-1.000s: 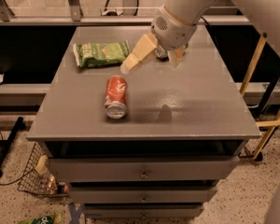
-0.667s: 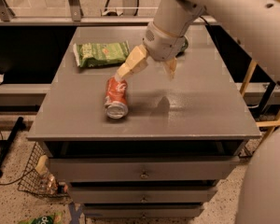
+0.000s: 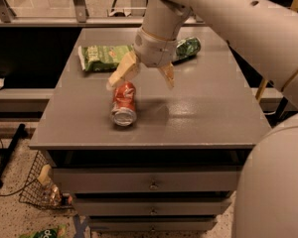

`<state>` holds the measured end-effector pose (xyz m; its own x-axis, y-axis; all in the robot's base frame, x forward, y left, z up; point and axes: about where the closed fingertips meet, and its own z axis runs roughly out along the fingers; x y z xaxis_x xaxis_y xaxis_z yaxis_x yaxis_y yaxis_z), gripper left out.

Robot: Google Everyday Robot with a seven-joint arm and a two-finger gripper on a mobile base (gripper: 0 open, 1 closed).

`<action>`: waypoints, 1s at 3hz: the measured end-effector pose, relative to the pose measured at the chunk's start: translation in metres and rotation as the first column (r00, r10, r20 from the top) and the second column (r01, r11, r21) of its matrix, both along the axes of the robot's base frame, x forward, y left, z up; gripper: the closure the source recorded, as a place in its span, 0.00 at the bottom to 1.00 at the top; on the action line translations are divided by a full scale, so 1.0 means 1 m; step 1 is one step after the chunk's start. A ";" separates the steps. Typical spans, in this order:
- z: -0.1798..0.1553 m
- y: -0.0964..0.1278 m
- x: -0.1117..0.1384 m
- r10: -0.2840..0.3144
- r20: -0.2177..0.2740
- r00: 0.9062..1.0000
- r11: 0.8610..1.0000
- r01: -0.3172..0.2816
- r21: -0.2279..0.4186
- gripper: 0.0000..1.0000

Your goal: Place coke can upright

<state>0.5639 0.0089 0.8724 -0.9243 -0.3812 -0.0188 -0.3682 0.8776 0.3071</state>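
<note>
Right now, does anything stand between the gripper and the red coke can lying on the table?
Nothing visible. The open gripper hangs just above the red aluminium coke can lying on its side; the green snack bag and green can sit farther back.

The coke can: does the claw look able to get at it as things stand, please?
Probably yes. The claw hangs open just over the coke can, which lies on its side; nothing lies between them, and the green can and bag sit farther back.

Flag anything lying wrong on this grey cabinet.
The small red aluminium coke can lies on its side, front-left; the green can behind is tipped too. The open two-finger gripper hovers just above the red one.
</note>
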 end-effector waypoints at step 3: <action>-0.001 0.056 0.014 0.048 -0.007 0.999 0.994 -0.049 -0.095 0.00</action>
